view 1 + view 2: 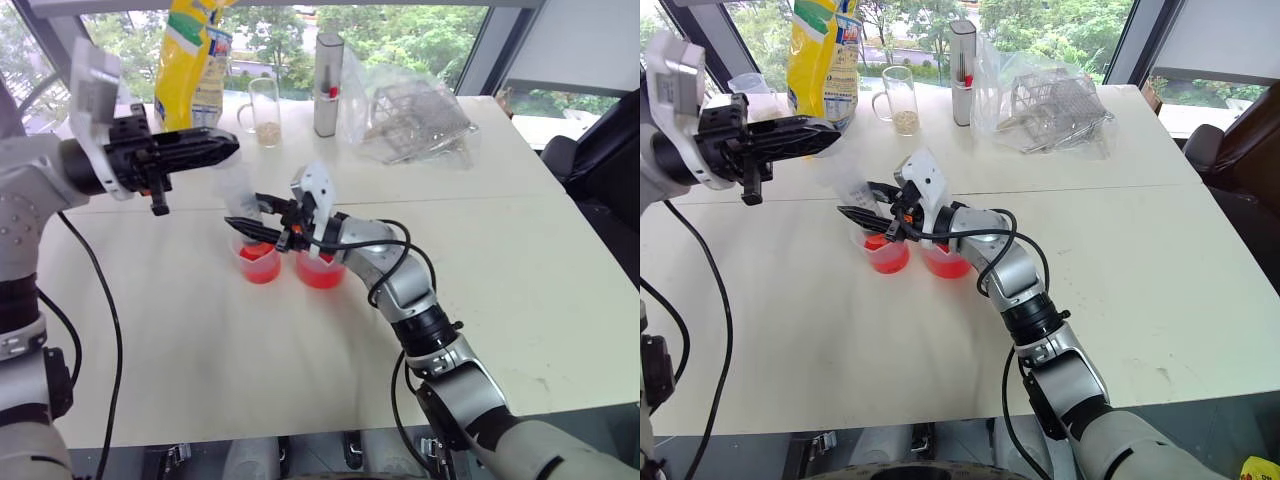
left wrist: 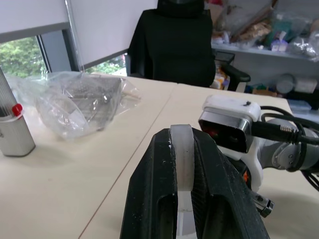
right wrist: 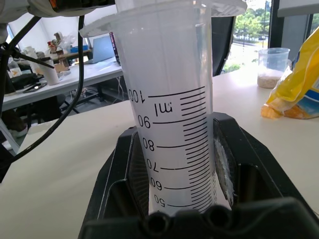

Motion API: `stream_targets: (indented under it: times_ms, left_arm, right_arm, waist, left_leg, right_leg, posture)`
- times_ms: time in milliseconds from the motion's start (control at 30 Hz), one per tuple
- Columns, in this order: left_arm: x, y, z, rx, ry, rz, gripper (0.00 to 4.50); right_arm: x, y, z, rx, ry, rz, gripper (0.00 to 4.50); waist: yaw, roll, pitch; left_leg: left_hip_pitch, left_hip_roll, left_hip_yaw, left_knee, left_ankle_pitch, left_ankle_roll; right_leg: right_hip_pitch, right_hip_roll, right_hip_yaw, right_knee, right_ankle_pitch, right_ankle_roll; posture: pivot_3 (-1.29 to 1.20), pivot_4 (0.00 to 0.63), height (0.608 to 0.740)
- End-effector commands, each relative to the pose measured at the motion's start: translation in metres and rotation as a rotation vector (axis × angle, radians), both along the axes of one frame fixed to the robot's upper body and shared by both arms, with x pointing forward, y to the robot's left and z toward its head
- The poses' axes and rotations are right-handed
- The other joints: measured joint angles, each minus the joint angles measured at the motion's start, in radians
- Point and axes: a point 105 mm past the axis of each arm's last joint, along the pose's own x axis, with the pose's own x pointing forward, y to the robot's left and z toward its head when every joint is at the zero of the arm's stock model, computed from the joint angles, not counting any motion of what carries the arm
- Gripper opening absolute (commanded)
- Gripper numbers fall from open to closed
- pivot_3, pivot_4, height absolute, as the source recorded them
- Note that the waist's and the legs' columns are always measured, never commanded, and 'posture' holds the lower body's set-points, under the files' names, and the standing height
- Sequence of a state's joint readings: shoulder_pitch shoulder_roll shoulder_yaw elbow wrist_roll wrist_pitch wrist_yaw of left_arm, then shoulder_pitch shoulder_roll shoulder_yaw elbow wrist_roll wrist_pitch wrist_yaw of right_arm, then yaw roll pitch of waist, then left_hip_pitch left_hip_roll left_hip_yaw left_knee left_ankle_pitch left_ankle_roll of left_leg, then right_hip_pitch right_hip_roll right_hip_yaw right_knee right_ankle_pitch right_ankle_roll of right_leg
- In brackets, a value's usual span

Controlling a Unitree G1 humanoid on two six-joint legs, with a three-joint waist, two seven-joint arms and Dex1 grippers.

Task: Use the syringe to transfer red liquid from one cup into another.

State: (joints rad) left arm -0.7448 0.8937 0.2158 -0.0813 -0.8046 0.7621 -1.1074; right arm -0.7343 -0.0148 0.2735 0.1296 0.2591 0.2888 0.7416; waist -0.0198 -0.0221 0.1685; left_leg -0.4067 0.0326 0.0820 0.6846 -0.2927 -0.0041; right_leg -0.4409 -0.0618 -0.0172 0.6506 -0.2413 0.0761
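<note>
Your right gripper is clenched around the barrel of the syringe, which stands upright over the smaller clear cup. In the right wrist view the barrel's printed scale sits between the two black fingers. That cup holds red liquid and rests on the white table, just beside the larger clear cup, which also holds red liquid and lies partly behind your right arm.

Your left gripper points level above the syringe's top; its fingers are closed on a thin white plastic part, apparently the plunger's top.

Farther back on the table stand a glass mug, a yellow bag, and a wire rack in a clear bag.
</note>
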Motion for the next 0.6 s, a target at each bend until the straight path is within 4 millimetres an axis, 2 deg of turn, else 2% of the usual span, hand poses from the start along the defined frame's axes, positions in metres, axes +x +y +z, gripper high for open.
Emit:
stream_targets:
  times_ms: [33,367,600]
  left_arm:
    - [-0.001,-0.002,-0.013,0.064,0.026,-0.002,0.02]
    - [-0.001,-0.007,-0.029,0.082,0.049,-0.008,0.02]
    - [0.002,-0.009,-0.039,0.087,0.064,0.0,0.02]
  right_arm:
    - [-0.005,-0.003,0.052,0.129,-0.115,0.001,1.43]
    - [-0.002,-0.012,0.083,0.201,-0.129,-0.014,1.43]
    - [-0.003,-0.014,0.09,0.215,-0.126,-0.009,1.43]
  waist:
    - [0.0,0.0,0.0]
    - [0.0,0.0,0.0]
    - [0.0,0.0,0.0]
  left_leg:
    - [0.0,0.0,0.0,0.0,0.0,0.0]
    - [0.0,0.0,0.0,0.0,0.0,0.0]
    - [0.0,0.0,0.0,0.0,0.0,0.0]
  right_leg:
    - [0.0,0.0,0.0,0.0,0.0,0.0]
    - [0.0,0.0,0.0,0.0,0.0,0.0]
    - [0.0,0.0,0.0,0.0,0.0,0.0]
  posture:
    - [0.0,0.15,0.74]
    - [0.0,0.15,0.74]
    - [0.0,0.15,0.74]
